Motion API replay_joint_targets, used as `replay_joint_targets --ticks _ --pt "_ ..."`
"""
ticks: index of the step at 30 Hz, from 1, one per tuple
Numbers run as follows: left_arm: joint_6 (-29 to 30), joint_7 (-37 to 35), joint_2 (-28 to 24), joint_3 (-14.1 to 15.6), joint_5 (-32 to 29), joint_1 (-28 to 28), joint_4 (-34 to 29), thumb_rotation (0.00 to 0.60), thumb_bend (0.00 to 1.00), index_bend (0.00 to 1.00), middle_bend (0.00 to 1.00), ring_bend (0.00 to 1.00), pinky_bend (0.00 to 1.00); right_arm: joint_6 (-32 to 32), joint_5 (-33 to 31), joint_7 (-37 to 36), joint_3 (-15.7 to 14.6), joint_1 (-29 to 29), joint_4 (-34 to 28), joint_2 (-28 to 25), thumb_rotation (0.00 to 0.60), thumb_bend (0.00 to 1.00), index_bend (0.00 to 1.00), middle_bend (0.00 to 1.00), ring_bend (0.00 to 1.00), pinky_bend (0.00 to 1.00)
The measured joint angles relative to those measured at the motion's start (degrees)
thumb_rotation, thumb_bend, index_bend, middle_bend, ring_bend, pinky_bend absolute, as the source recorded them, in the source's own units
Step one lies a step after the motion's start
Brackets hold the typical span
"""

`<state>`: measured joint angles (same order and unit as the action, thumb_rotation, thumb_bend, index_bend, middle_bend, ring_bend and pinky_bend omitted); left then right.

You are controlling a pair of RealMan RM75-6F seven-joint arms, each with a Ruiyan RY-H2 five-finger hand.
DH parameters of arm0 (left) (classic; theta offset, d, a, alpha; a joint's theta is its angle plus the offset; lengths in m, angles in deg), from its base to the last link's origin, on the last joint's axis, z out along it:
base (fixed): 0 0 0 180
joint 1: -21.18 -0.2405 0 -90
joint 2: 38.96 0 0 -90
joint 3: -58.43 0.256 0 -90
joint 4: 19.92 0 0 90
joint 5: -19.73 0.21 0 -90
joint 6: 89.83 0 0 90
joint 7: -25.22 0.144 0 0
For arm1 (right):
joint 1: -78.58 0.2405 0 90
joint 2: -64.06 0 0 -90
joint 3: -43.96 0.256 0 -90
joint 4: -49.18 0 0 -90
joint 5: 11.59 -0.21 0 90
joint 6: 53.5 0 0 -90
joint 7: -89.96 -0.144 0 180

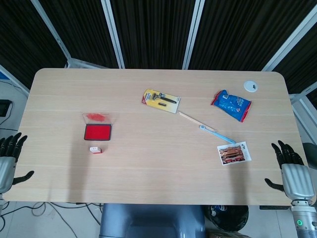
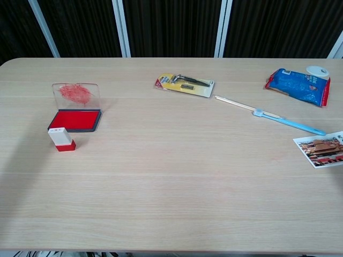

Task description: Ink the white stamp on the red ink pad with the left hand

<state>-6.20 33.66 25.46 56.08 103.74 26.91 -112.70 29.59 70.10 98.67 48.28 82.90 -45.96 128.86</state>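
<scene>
Standing beside the red ink pad (image 2: 75, 119), white stamp (image 2: 61, 138); both hands' fingers seemingly apart, empty.

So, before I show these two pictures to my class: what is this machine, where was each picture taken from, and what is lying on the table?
It is a two-armed robot with human-like hands, steered by a person. One picture looks down from its head, the other looks across from its chest. Only the head view shows the left hand and right hand, both open, holding nothing, off the table's near corners. On the table: an open red ink pad, a small white stamp just in front of it, a packaged razor, a blue packet, a thin stick with a blue end and a photo card.
</scene>
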Motion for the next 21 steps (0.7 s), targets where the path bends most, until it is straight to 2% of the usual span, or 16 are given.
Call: replay_joint_targets --ticks 9,13,21 --pt "-1.55 3.1 -0.64 -0.24 -1.35 0.72 -2.95 0.6 0.02 0.0 0.0 0.0 0.0 -0.16 0.26 -1.88 -0.19 -0.15 0.07 -0.6 0.6 0.01 0.0 0.0 0.0 0.18" --pt "-3.14 5.94 -1.3 -1.1 -3.25 1.8 -6.08 0.6 0.05 0.07 0.03 0.0 0.0 -0.2 0.71 -2.66 -0.34 -0.14 0.13 -0.74 0.6 0.02 0.0 0.0 0.0 0.18" --pt "-11.26 14.28 -1.46 -4.1 -12.19 7.37 -11.93 0.6 0.1 0.14 0.15 0.0 0.0 -0.37 1.35 -3.94 -0.6 -0.08 0.11 -1.02 0.6 0.03 0.0 0.0 0.0 0.18"
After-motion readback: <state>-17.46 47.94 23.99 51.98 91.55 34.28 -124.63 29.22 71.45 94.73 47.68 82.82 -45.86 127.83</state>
